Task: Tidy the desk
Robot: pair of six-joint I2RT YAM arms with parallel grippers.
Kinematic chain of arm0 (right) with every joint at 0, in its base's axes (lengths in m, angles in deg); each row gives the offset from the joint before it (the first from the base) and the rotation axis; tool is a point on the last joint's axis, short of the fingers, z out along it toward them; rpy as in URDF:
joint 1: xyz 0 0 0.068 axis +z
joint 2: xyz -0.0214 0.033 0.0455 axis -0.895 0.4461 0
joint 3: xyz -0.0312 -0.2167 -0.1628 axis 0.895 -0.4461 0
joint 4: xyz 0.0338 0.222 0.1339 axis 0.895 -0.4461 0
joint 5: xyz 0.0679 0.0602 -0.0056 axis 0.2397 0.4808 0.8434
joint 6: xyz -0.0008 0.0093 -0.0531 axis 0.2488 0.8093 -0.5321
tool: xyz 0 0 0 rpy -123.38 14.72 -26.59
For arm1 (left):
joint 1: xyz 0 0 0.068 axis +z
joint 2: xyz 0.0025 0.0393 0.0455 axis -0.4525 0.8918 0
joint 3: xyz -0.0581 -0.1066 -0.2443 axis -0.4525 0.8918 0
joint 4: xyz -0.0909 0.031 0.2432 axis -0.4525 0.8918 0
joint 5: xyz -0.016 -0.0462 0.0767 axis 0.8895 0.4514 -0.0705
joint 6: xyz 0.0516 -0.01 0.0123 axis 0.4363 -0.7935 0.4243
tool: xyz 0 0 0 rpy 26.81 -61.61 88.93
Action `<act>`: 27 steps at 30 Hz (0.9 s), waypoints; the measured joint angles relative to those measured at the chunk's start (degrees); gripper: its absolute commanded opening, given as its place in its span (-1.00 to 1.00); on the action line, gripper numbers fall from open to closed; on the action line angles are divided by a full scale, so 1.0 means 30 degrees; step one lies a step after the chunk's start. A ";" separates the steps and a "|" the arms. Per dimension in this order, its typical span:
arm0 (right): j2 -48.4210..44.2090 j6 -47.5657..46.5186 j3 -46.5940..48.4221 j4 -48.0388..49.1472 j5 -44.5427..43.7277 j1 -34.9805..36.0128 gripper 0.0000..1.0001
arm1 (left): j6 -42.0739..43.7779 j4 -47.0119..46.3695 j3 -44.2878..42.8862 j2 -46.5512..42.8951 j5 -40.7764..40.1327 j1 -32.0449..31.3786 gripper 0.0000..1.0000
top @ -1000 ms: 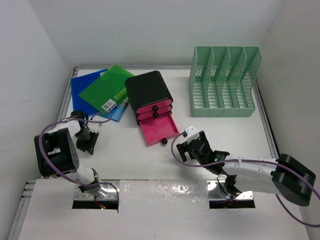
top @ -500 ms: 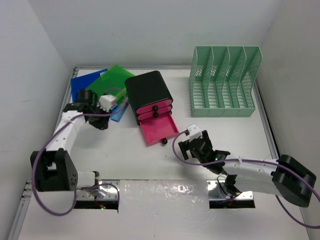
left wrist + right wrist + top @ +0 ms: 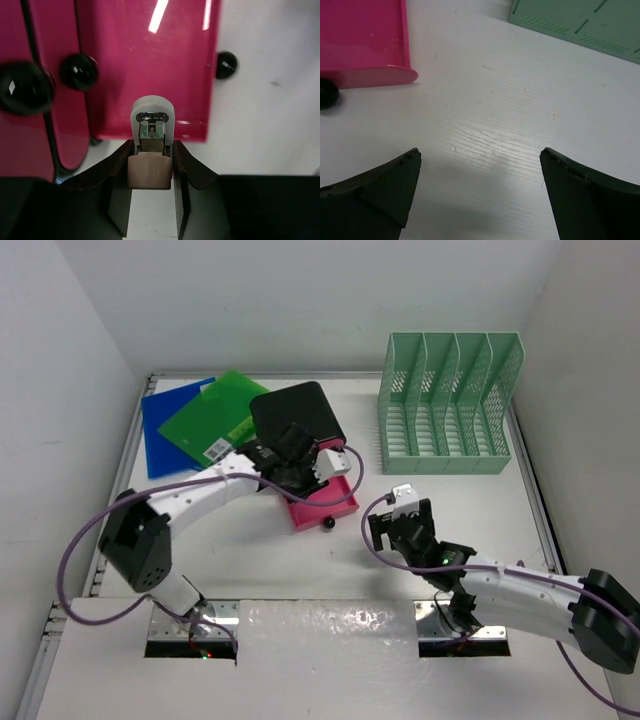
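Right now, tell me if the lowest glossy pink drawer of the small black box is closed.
No, the lowest pink drawer is pulled far out, its tray exposed.

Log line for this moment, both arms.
left gripper: shut on small item, at open pink drawer | right gripper: open, over desk

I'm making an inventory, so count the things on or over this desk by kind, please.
Folders: 3, a blue folder, a green folder and a light blue folder
Drawer box: 1
File rack: 1
Small white object in the left gripper: 1
Total: 6
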 measured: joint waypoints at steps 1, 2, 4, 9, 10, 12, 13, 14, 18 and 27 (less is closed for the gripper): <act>-0.0036 0.0124 0.0000 -0.0219 -0.0109 -0.0029 0.98 | -0.0029 -0.0423 -0.0175 0.0554 -0.0517 -0.0197 -0.97; -0.0058 0.0219 0.0000 -0.0474 -0.0226 -0.0029 0.98 | 0.0007 -0.0882 -0.0299 0.1115 -0.0984 -0.0335 -0.96; -0.0073 0.0452 0.0007 -0.0998 -0.0546 -0.0036 0.98 | 0.0211 -0.1756 -0.0444 0.2331 -0.1989 -0.0685 -0.95; -0.0255 0.0940 0.0160 -0.2339 -0.1311 -0.0044 0.98 | 0.0357 -0.3096 -0.1137 0.5085 -0.3701 -0.1435 -0.85; -0.0299 0.1013 0.0211 -0.2535 -0.1450 -0.0051 0.98 | 0.0321 -0.3388 -0.1290 0.5472 -0.4022 -0.1508 -0.83; -0.0437 0.1158 0.0335 -0.3009 -0.1661 -0.0044 0.98 | 0.0255 -0.3927 -0.1566 0.5996 -0.4626 -0.1552 -0.80; -0.0539 0.1224 0.0408 -0.3293 -0.1756 -0.0051 0.98 | 0.0197 -0.4269 -0.1683 0.6171 -0.4954 -0.1552 -0.78; -0.0627 0.1253 0.0474 -0.3395 -0.1814 -0.0051 0.98 | 0.0146 -0.4568 -0.1785 0.6302 -0.5231 -0.1559 -0.78; -0.1056 0.1443 0.0583 -0.3971 -0.2157 -0.0044 0.98 | -0.0124 -0.5180 -0.1851 0.6739 -0.6207 -0.1865 -0.68; -0.1224 0.1639 0.0758 -0.4561 -0.2382 -0.0044 0.98 | -0.0080 -0.7111 -0.1282 0.7992 -1.0244 -0.2841 -0.49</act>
